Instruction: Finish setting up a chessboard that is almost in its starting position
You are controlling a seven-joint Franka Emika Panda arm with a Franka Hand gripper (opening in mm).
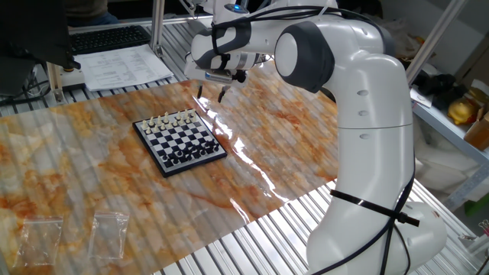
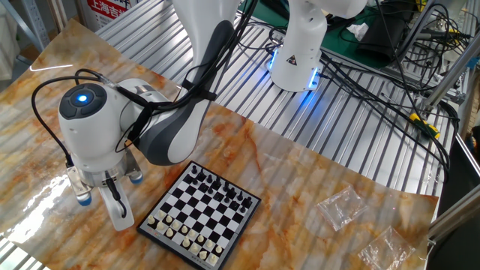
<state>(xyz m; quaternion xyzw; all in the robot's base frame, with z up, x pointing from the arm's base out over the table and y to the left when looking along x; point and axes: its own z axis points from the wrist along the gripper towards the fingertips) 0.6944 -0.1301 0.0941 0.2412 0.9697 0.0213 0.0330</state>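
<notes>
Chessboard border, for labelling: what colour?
Dark, near black; the chessboard shows it best in the other fixed view.

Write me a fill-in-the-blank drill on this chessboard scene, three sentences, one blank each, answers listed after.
1. The pincer is off the chessboard, beside the edge lined with ___ pieces.
2. The pincer's jaws stand ___, with nothing between them.
3. ___ clear plastic bags lie on the marbled table, apart from the chessboard.

Missing words: white; open; two
</notes>
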